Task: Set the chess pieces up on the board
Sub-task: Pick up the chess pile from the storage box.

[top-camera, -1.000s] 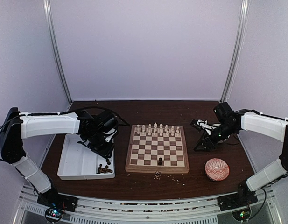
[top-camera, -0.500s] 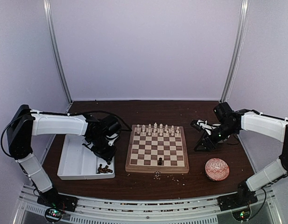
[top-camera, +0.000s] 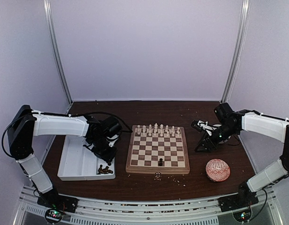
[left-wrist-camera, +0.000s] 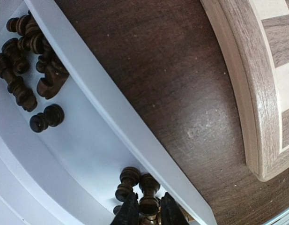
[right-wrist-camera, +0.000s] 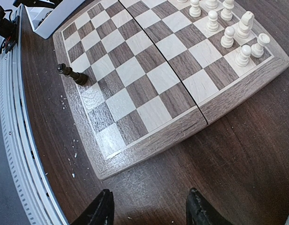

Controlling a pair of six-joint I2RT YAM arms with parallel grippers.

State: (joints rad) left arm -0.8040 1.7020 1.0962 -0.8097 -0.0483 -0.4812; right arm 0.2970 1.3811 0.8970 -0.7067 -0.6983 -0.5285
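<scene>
Against the inner wall of the white rectangular plastic tray (left-wrist-camera: 116, 112), my left pincer (left-wrist-camera: 149, 212) straddles a small dark brown turned wooden chessman (left-wrist-camera: 149, 185); whether it is clamped, I cannot tell. A neighbouring dark chessman (left-wrist-camera: 127, 180) touching it could snag and topple, or the wall could catch a fingertip.
</scene>
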